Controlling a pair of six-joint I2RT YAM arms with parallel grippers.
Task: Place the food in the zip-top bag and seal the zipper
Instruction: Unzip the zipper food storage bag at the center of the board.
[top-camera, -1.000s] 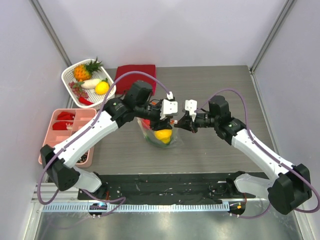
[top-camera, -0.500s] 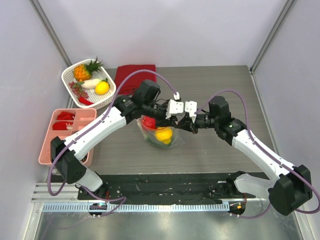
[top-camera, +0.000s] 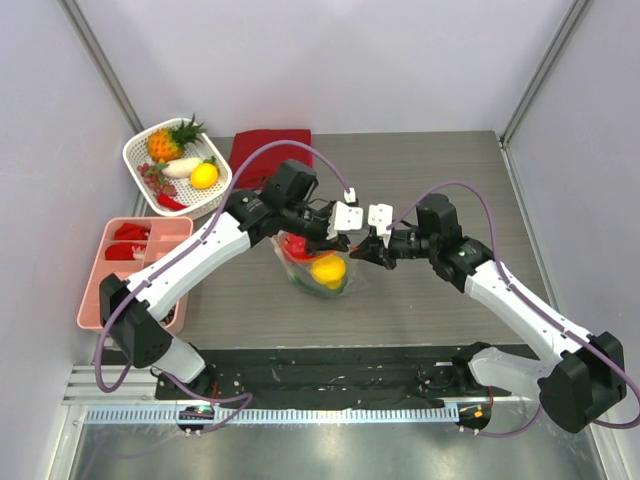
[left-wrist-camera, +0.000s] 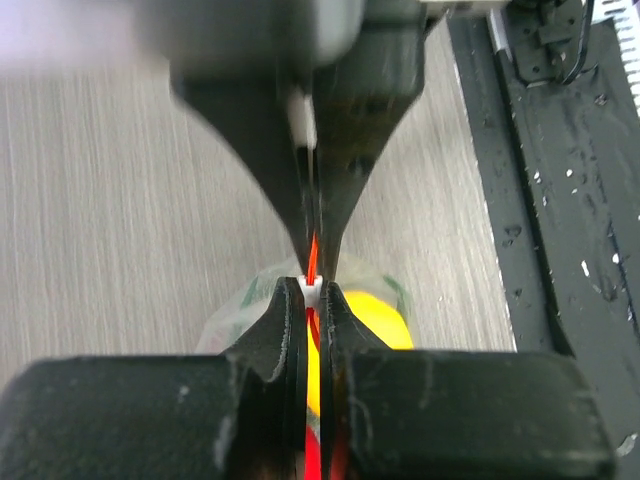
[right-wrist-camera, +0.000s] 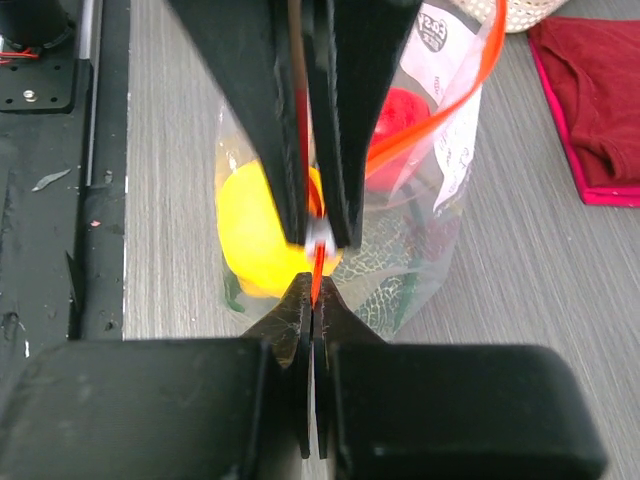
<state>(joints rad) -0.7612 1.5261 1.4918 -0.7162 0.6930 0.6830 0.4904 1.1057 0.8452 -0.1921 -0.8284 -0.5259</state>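
The clear zip-top bag (top-camera: 318, 270) stands at the table's middle, holding the yellow-orange citrus (top-camera: 327, 268), the red apple (top-camera: 296, 245) and green pieces. My left gripper (top-camera: 350, 238) and right gripper (top-camera: 364, 250) meet above its right end, both shut on the orange-red zipper. In the left wrist view my left gripper (left-wrist-camera: 312, 287) pinches the zipper (left-wrist-camera: 313, 255) at its white slider, above the citrus (left-wrist-camera: 378, 320). In the right wrist view my right gripper (right-wrist-camera: 315, 290) pinches the strip just below the left fingers (right-wrist-camera: 270, 120). The bag (right-wrist-camera: 440, 180) shows citrus (right-wrist-camera: 250, 235), apple (right-wrist-camera: 402, 110) and netted melon (right-wrist-camera: 395, 275). A loop of zipper (right-wrist-camera: 455, 92) stands apart.
A white basket (top-camera: 138, 148) of toy produce sits at the back left, with a folded dark red cloth (top-camera: 270, 152) beside it. A pink divided tray (top-camera: 150, 236) lies at the left edge. A black mat (top-camera: 330, 365) runs along the near edge.
My left gripper has closed on the zipper, next to the right gripper. The right gripper has stayed nearly still. The bag has shifted slightly.
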